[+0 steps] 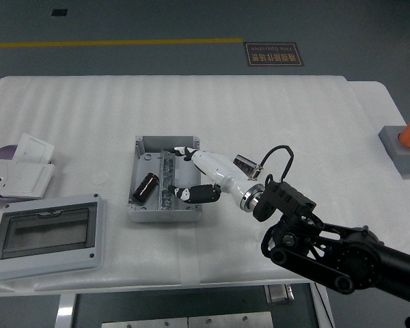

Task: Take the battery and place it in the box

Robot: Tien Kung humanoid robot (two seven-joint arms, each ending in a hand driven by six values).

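Black cylindrical battery (145,187) lying inside the grey rectangular plastic box (165,178), in its left half, long axis tilted slightly off the box's length. Right hand (198,174) over the box's right half, to the battery's right, apart from it; fingers (184,152) loosely spread, gripping nothing. A second small dark battery (244,166) on the white padded surface (294,116) just behind the wrist. Placement judged done. Left hand out of view.

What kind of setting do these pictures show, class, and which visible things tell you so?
Probably a robotics lab or workshop floor: a grey electrical enclosure box on a foam-covered table, a yellow floor line, and a grey floor with a warning sign.
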